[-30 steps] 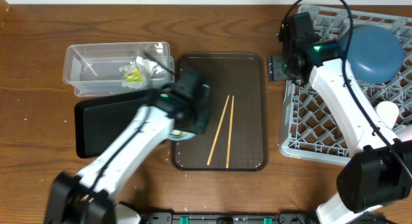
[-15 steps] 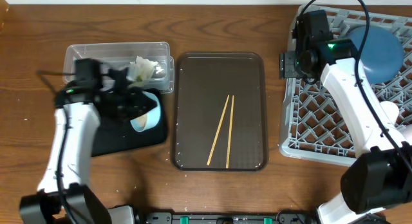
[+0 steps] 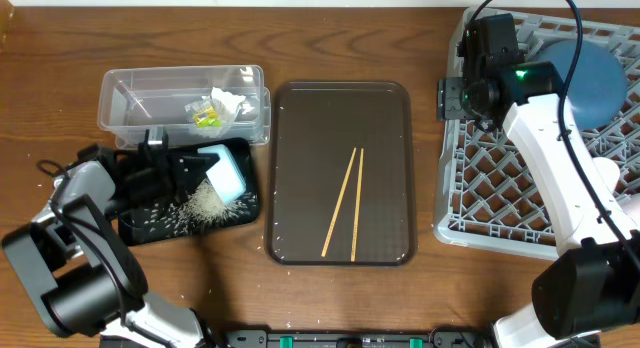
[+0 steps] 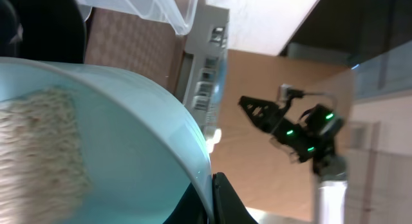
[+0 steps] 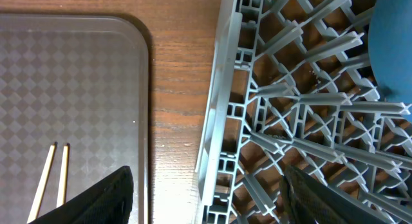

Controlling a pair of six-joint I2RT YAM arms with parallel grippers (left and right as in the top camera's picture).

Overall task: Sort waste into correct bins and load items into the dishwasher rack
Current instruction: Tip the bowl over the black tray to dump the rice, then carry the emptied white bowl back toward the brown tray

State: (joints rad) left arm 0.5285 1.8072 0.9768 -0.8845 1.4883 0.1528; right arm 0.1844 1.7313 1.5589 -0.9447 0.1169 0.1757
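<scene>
My left gripper [image 3: 200, 166] is shut on the rim of the small white bowl [image 3: 228, 175] and holds it tipped on its side over the black tray [image 3: 133, 233]. Rice grains [image 3: 195, 208] lie spilled on that tray. In the left wrist view my fingers [image 4: 210, 199] pinch the bowl's rim [image 4: 161, 114], and rice [image 4: 38, 147] clings inside. The clear tub [image 3: 140, 98] holds the white napkin [image 3: 226, 102] and the yellow-green wrapper [image 3: 206, 115]. Two chopsticks [image 3: 345, 203] lie on the brown tray [image 3: 340, 108]. My right gripper [image 3: 455, 96] is open and empty over the left edge of the grey rack [image 3: 500, 203]. The blue bowl [image 3: 588, 80] sits in the rack.
A white cup [image 3: 601, 174] sits in the rack at the right. In the right wrist view my open fingers [image 5: 215, 205] straddle the rack's left wall [image 5: 225, 121], with the brown tray [image 5: 71, 76] and the chopstick ends [image 5: 53, 179] to the left.
My left arm carried the white bowl from the brown tray to the black tray and tipped it; rice spilled onto the tray. My right gripper shifted slightly right over the rack edge.
</scene>
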